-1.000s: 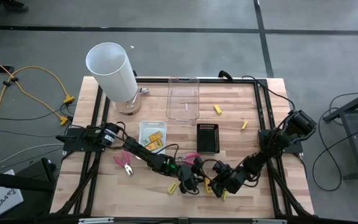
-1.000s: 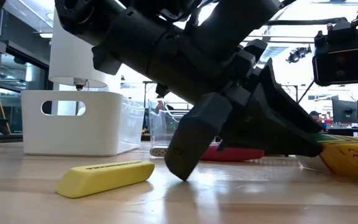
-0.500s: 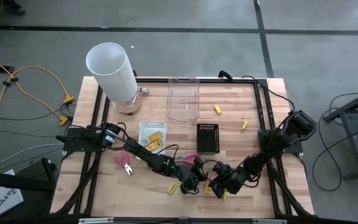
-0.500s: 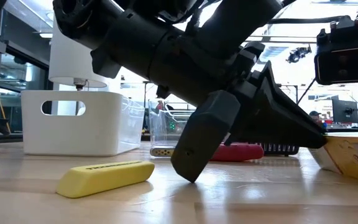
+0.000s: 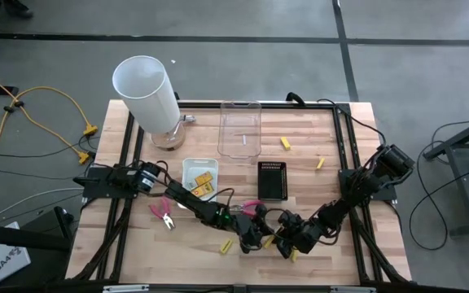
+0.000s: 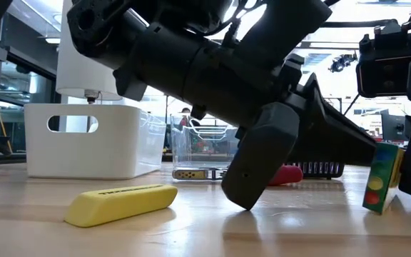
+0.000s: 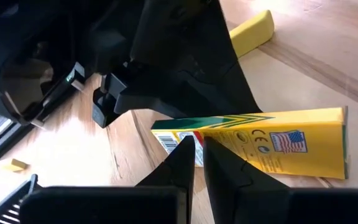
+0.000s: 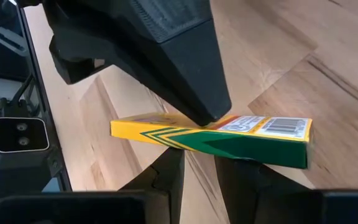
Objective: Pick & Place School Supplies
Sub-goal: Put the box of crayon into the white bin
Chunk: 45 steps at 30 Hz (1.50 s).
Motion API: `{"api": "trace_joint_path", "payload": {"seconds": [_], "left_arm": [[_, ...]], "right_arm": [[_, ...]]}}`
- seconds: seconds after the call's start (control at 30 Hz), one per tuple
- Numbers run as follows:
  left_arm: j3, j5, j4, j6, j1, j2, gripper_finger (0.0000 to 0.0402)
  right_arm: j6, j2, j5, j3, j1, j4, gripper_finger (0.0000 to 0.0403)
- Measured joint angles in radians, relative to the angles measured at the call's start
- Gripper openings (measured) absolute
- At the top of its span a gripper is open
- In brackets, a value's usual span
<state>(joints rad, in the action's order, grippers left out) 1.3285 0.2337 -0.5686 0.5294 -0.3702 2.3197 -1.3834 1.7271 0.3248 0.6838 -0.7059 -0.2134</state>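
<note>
A flat yellow pack (image 5: 272,239) with green and red marks stands on its long edge near the table's near edge, between my two grippers. It shows end-on in the low view (image 6: 382,178). My left gripper (image 7: 199,144) comes at it from the table's left with its fingers shut. My right gripper (image 8: 199,163) comes from the right, its fingers close together. A yellow stubby stick (image 6: 120,203) lies flat on the table just left of the left gripper (image 5: 253,233). Two pink-handled tools (image 5: 165,213) (image 5: 252,205) lie flat on the wood. My left gripper's shut fingertips (image 7: 188,146) meet the pack's broad face near one end (image 7: 166,138), coming low and slanting from the table's left. The pack stands on edge and leans toward the right gripper. My right gripper's fingertips (image 8: 238,163) meet the pack's upper long edge from the table's right, pushing rather than pinching. The pack lies across both tips, its lower edge at or just above the table (image 6: 374,208).
A white tray (image 5: 199,177) holds more yellow packs. A black tray (image 5: 273,181), a clear tray (image 5: 240,129) and a tall white cylinder (image 5: 146,89) stand farther back. Two yellow stubs (image 5: 285,143) (image 5: 320,163) lie toward the far right.
The pack has tipped up from lying flat to standing on its long edge between the two grippers. My left gripper has slid a little toward the table's right, closer to the pack.
</note>
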Motion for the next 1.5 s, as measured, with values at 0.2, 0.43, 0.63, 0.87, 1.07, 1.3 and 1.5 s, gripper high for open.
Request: {"api": "trace_joint_path", "payload": {"seconds": [0.2,0.43,0.63,0.87,1.07,1.3,1.5], "left_arm": [[0.000,-0.003,0.000,-0.044,0.000,0.000,0.0025],[0.000,0.008,0.000,-0.095,0.000,-0.002,0.0026],[0.000,0.057,0.003,-0.094,-0.008,-0.010,0.0026],[0.000,0.121,0.006,-0.109,-0.021,-0.011,0.0026],[0.000,0.156,0.011,-0.165,-0.026,-0.023,0.0026],[-0.002,0.170,0.049,-0.265,-0.025,-0.048,0.0026],[-0.002,0.168,0.051,-0.265,-0.037,-0.049,0.0026]], "right_arm": [[0.000,0.000,0.010,0.000,0.000,0.004,0.0082],[0.000,-0.001,0.010,0.001,0.000,0.004,0.0082],[0.000,-0.001,0.010,0.001,-0.001,0.003,0.0082],[0.000,-0.001,-0.003,0.002,-0.001,-0.001,0.0082],[0.000,-0.002,-0.009,0.002,-0.003,-0.001,0.0082],[-0.005,-0.003,-0.006,0.002,-0.013,-0.001,0.0082],[-0.007,-0.003,-0.002,0.002,-0.015,-0.001,0.0082]]}}
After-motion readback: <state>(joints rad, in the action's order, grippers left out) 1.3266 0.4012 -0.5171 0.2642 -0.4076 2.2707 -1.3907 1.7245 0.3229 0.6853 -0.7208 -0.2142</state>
